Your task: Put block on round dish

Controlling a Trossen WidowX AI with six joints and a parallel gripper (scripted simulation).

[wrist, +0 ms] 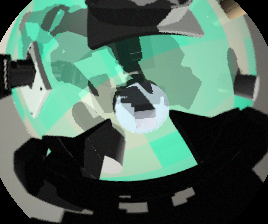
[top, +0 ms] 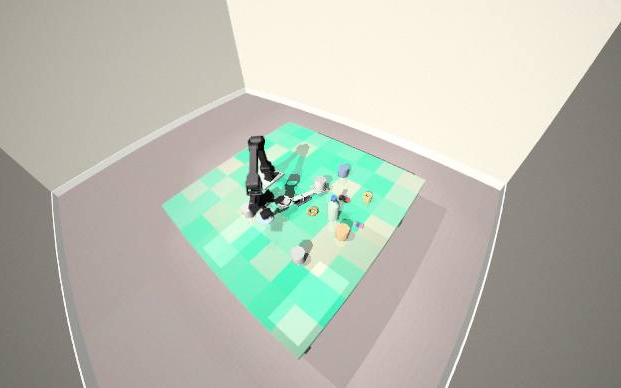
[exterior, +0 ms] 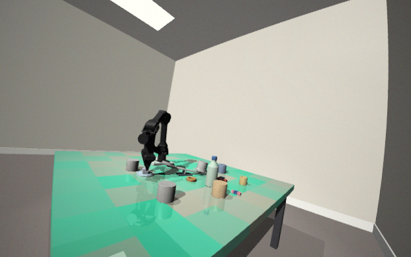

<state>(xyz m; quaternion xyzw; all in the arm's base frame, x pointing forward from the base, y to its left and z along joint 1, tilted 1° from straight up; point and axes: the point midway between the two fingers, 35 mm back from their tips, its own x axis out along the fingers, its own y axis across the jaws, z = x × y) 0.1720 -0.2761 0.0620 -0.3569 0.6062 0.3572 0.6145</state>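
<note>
On pale round dish (wrist: pixel 139 111): small grey block (wrist: pixel 142 98); jaws apart, empty.

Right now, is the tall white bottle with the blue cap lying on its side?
No, the white bottle with the blue cap stands upright on the green checkered table, beside the tan cylinder.

You are looking at a bare test room, not a home or a shop. Plain walls (exterior: pixel 275 116) in grey and cream meet a grey floor (exterior: pixel 325 238) with a pale skirting strip, and one ceiling light panel (exterior: pixel 143 13) glows overhead. A single table (exterior: pixel 77 205) with a green chequered top carries the black arm (exterior: pixel 154 139); small odds and ends lie scattered around its fingers.
</note>
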